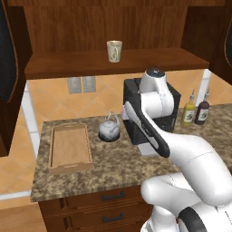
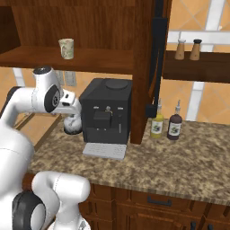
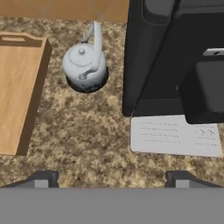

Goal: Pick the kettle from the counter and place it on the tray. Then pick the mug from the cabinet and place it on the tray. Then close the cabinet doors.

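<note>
The small round silver-grey kettle point(image 3: 84, 65) stands near the back edge of the speckled granite counter point(image 3: 83, 131), just beside the light-wood tray point(image 3: 17, 92). The gripper point(image 3: 112, 178) hangs empty, jaws wide; it should descend straight over the wire handle.

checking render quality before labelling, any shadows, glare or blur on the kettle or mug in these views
Hand view: kettle sharp, soft highlight on its lid, the dark ring at its base is its own black bottom, not a shadow. Left base view: mug small but clear, cabinet interior evenly lit, no glare. Right base view: kettle mostly hidden behind the arm; no motion blur.
</note>
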You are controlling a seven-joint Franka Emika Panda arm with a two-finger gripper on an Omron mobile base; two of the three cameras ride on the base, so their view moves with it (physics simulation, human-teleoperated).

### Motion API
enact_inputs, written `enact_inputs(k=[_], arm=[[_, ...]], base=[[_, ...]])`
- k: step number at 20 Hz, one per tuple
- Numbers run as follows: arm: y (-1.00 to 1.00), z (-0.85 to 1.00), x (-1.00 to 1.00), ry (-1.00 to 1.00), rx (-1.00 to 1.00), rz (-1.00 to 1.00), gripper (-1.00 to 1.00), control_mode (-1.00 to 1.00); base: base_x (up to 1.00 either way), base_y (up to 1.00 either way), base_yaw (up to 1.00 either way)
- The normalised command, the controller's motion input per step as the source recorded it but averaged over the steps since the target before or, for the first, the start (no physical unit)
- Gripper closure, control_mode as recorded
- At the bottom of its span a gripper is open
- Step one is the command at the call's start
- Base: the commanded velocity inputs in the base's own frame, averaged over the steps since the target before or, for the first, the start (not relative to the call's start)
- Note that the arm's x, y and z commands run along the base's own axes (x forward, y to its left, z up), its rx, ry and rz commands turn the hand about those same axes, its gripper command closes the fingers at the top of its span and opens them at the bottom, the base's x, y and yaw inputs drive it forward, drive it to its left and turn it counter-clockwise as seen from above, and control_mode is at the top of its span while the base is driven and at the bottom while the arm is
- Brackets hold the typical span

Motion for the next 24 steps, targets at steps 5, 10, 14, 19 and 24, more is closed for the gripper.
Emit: enact_inputs(k=[5,10,14,19,24], arm=[[0.11,-0.27,0.05,0.03,0.00,0.00,-1.00,-1.00],[0.29,-0.43,0.26,-0.01,0.01,-0.01,-1.00,-1.00],[0.27,-0.06,0.43,0.01,0.05,-0.06,-1.00,-1.00],[0.24,-0.05,0.55,0.01,0.04,-0.13,-1.00,-1.00],[0.23,-0.18,0.52,0.01,0.01,-0.20,-1.00,-1.00]], base=[[0.00,0.00,0.00],[0.00,0.00,0.00],[0.00,0.00,0.00],[0.00,0.00,0.00],[0.00,0.00,0.00]])
